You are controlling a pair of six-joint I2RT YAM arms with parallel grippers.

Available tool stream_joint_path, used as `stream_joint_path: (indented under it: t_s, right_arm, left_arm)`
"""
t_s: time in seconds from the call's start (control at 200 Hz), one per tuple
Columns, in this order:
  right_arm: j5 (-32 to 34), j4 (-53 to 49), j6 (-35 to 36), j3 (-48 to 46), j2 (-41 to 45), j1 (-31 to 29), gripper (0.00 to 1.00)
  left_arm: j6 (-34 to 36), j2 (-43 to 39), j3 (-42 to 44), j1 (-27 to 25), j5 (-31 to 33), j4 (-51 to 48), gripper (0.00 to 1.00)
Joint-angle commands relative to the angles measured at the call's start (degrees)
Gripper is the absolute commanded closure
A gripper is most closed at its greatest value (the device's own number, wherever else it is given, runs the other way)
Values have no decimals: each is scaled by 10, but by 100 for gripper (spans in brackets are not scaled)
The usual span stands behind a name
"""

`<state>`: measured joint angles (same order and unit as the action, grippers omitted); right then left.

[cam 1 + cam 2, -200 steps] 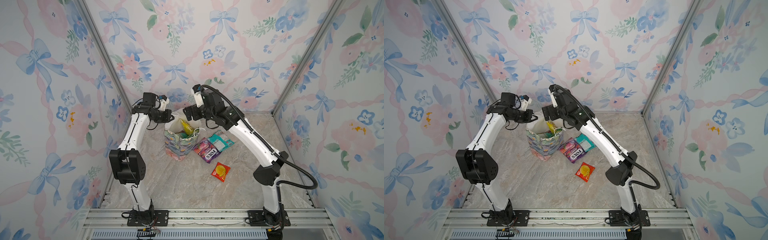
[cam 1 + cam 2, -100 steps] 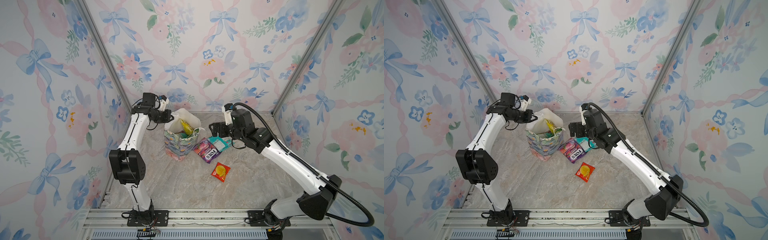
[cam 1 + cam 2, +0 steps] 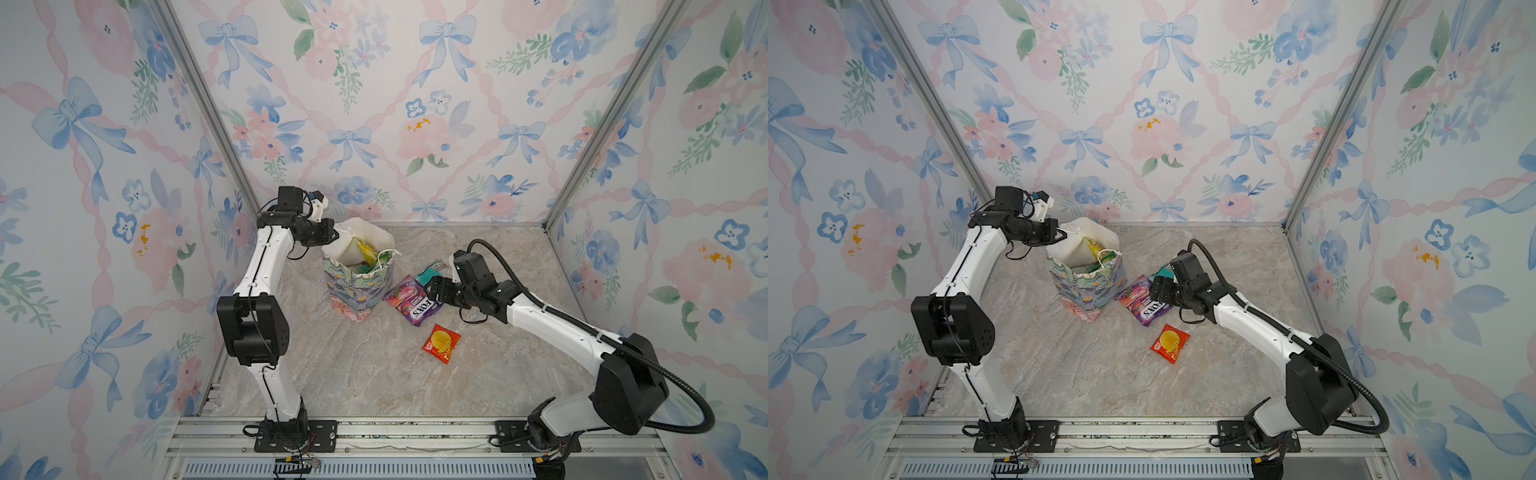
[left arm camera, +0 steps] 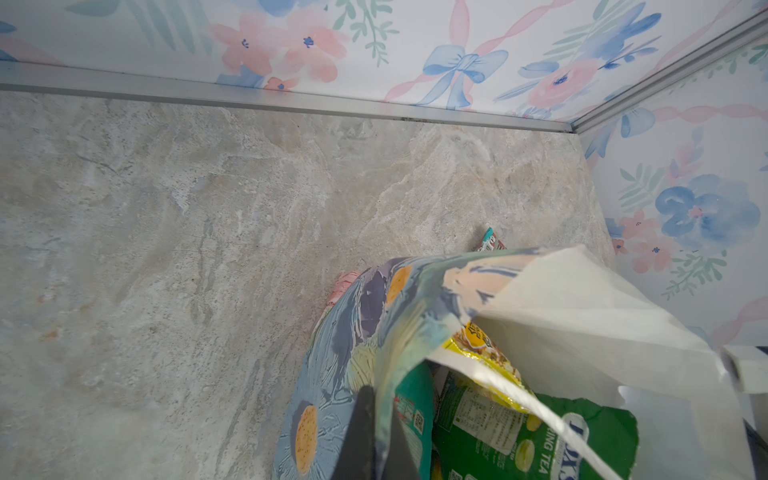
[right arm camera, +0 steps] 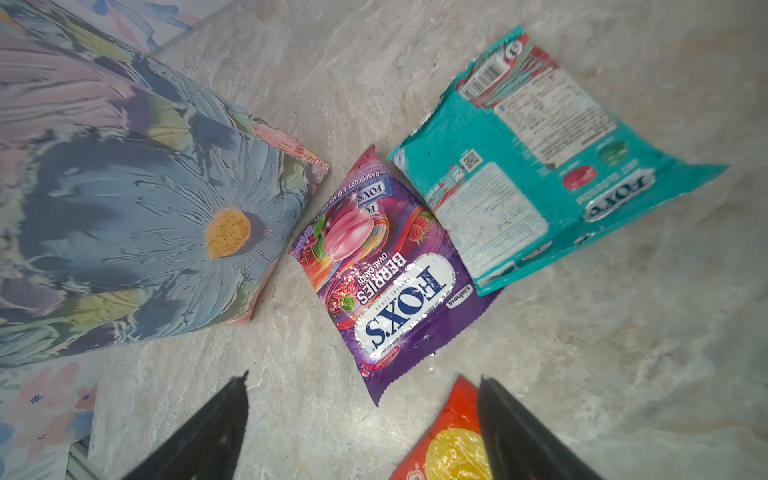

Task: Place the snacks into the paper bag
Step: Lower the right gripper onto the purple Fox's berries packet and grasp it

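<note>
Bare floor [image 3: 374,374] in front, paper bag [image 3: 353,291] just beside purple packet [image 3: 409,297], teal packet [image 3: 430,274] touching it behind

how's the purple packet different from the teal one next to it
The purple packet lies front up, showing its big FOX'S logo and berry picture; the teal packet lies back up, showing barcode and fine print. The purple packet sits nearer the paper bag, the teal packet farther out. Both are FOX'S packets lying on the table, outside the bag, their edges meeting.
</note>
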<state>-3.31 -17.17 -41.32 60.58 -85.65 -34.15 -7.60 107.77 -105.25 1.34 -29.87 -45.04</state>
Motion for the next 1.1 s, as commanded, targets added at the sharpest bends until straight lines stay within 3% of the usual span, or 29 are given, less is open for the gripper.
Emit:
stream_joint_path:
  t_s: [0.0,0.455,1.095]
  right_arm:
    - [-27,61,-67,-32,-17,3,15]
    - [-53,173,-171,-88,-89,1,23]
    - [-57,249,-230,-98,-170,1,30]
  left_arm:
    - [-1,22,10,7,12,-18,100]
    - [-7,18,4,7,-19,-17,100]
    - [-8,18,4,5,-26,-17,100]
